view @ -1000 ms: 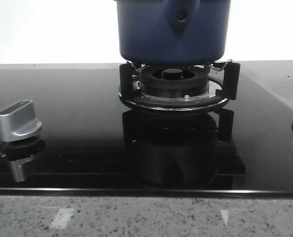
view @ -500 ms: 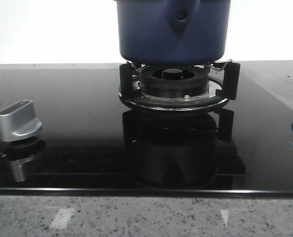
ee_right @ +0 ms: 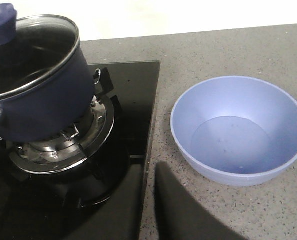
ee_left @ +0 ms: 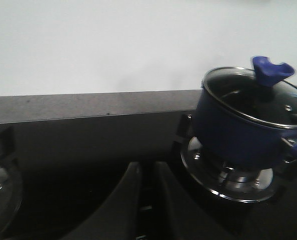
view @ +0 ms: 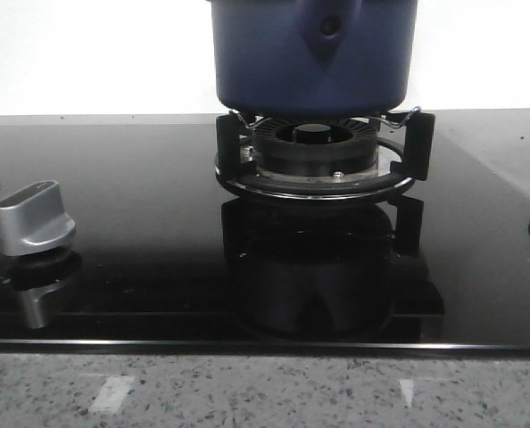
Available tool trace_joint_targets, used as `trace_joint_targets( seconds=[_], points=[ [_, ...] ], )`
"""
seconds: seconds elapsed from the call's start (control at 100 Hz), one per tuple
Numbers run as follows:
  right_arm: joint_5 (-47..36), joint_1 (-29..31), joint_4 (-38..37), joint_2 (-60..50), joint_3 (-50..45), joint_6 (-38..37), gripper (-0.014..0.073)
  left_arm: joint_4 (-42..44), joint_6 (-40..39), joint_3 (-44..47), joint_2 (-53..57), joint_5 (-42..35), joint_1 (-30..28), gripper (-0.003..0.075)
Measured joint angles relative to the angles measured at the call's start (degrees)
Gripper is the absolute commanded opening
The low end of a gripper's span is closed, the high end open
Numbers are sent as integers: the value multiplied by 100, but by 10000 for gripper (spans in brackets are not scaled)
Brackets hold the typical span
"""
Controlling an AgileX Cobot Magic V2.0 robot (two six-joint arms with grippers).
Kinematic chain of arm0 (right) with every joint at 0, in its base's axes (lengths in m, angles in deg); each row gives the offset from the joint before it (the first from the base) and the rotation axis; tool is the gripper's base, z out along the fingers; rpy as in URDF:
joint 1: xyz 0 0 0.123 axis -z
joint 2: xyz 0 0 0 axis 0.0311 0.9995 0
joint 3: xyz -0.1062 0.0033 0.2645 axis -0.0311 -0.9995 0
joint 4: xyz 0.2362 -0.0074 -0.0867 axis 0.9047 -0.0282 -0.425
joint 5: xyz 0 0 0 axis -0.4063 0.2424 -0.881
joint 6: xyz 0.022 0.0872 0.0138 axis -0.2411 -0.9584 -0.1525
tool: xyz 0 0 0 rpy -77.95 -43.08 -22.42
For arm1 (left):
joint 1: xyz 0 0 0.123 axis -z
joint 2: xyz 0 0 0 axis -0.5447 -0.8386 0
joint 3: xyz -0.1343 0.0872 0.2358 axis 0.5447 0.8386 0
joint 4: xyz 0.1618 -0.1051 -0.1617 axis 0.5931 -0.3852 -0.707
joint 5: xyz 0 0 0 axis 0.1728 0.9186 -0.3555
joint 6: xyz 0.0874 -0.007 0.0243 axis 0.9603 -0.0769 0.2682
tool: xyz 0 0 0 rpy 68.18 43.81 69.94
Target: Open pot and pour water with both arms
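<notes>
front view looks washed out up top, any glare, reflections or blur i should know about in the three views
Front view: the wall is blown out white, and the glossy black cooktop mirrors the burner ring and the silver knob. Left wrist view: dim and soft, with the pot slightly blurred. Right wrist view: sharpest and evenly lit, with the blue bowl clear.

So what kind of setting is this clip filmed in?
Most likely a kitchen counter: a blue pot sits on a gas burner set in a black glass hob with a silver control knob, on speckled stone worktop.
</notes>
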Motion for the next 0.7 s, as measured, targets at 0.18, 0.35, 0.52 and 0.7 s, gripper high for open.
trace_joint_targets(
  seconds=[0.18, 0.35, 0.52, 0.7],
  points=[
    [23, -21, 0, 9, 60, 28, 421, -2265, 2210, -132, -782, 204, 213, 275],
    [25, -21, 0, 9, 60, 117, 415, -3941, 4016, -459, -1778, 600, 524, 419],
    [60, -21, -22, 9, 60, 127, 415, -4404, 5074, -1167, -2975, 867, 1028, 426],
    [233, -21, -165, 9, 60, 127, 415, -4468, 5740, -2146, -4242, 914, 1515, 426]
  ],
)
